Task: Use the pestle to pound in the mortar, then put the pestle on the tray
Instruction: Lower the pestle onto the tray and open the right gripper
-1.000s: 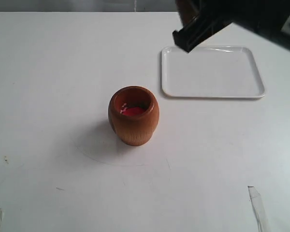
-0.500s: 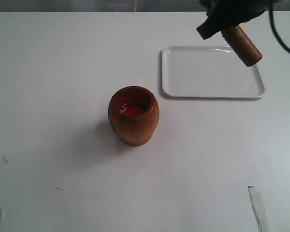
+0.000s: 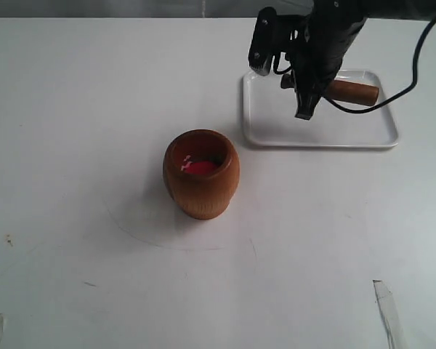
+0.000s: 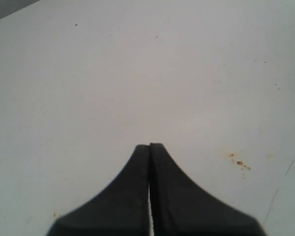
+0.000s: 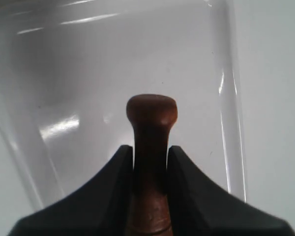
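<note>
The right gripper [image 5: 150, 153] is gripping the pestle [image 5: 151, 114] by its thin neck, the tray [image 5: 88, 73] lying right beneath it; lowering it flat before releasing is looking wise.

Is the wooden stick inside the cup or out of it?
Out. The pestle is over the tray, clamped in the right gripper; the mortar stands apart, no stick in it.

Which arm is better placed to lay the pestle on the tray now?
Right. Its tool grips the pestle over the tray; the left tool is closed on nothing, seeing only table.
</note>
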